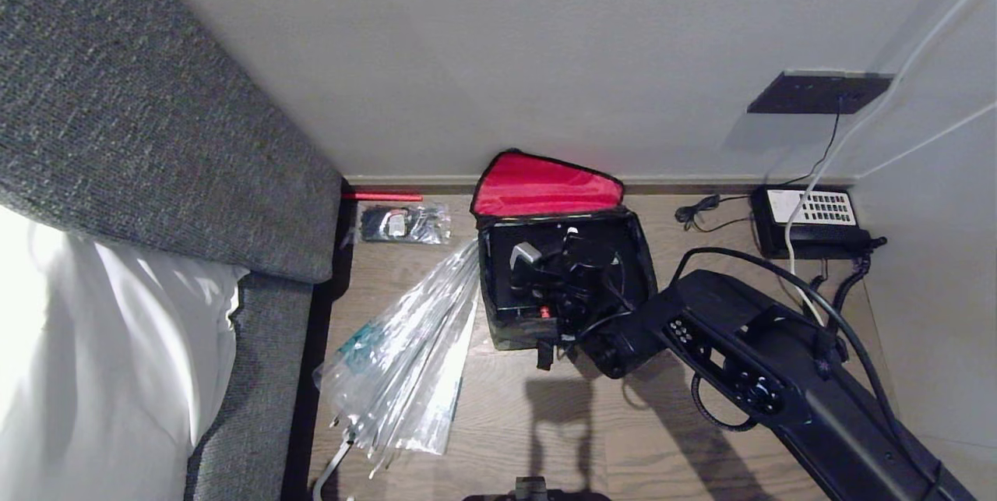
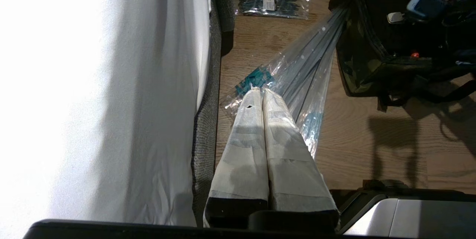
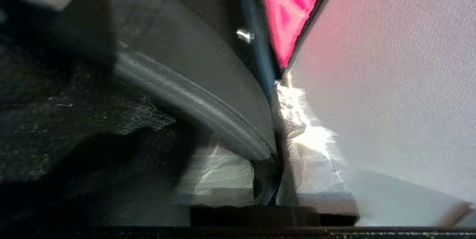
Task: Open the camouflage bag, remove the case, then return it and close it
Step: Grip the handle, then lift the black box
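The camouflage bag (image 1: 489, 310) stands open on the floor by the wall, its red-lined lid (image 1: 545, 185) raised. The glossy black case (image 1: 506, 283) lies inside it, with a pale handle mount (image 1: 526, 255) and a small red latch (image 1: 545, 312). My right gripper (image 1: 572, 275) reaches down into the bag. In the right wrist view its taped fingers (image 3: 316, 172) are closed with the case's dark curved handle (image 3: 193, 94) pinched between them. My left gripper (image 2: 262, 89) is shut and empty, parked above the umbrella, left of the bag (image 2: 353, 68).
A clear plastic umbrella (image 1: 413, 345) lies against the bag's left side. A grey upholstered bed edge (image 1: 156, 158) fills the left. A packet of cable ties (image 1: 405, 222) lies by the wall. A black-and-white telephone (image 1: 814, 216) with cords sits at the right, near my right arm.
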Tool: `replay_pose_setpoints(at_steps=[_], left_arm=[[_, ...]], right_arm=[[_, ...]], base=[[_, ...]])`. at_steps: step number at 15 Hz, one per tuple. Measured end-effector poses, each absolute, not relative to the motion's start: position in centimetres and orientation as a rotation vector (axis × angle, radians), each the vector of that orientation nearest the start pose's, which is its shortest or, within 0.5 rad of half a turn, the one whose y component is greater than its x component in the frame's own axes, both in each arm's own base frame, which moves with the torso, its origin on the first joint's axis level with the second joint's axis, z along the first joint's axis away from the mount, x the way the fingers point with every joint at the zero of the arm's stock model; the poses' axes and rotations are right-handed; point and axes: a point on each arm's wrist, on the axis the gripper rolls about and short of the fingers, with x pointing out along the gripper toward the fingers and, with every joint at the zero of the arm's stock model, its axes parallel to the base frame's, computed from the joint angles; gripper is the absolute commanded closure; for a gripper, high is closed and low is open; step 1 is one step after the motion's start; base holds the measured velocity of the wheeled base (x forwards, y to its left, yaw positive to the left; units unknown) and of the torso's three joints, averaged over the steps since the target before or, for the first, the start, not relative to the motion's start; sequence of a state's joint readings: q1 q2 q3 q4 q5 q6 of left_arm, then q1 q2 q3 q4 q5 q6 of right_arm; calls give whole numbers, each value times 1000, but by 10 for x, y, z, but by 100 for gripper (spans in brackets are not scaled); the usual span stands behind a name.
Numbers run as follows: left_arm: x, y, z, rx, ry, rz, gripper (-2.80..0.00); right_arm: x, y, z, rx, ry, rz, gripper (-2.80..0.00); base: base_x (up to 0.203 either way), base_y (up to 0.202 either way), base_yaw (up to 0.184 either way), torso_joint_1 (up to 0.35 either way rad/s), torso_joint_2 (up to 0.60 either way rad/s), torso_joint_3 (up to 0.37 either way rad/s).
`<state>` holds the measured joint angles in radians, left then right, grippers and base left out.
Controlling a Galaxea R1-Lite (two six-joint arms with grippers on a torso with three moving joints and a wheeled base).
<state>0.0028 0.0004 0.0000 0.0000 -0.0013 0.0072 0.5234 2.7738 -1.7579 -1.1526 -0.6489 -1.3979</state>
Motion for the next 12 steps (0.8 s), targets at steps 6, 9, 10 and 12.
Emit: replay_pose_setpoints(at_steps=[6,9,10,12], left_arm=[[-23,0,75,7,0,1,0],[-23,0,75,7,0,2,0],[-23,0,75,7,1,1,0],[-23,0,75,7,0,2,0]], right_arm=[[459,258,14,-1289,-39,-199,0],[442,265,28,-1268,-68,-199,0],[434,270,36,-1254,-88,-198,0],[417,278,56,-1225,-125,-199,0]], base=[[0,0,0,0,0,0],[0,0,0,0,0,0],[0,0,0,0,0,0],[0,0,0,0,0,0]])
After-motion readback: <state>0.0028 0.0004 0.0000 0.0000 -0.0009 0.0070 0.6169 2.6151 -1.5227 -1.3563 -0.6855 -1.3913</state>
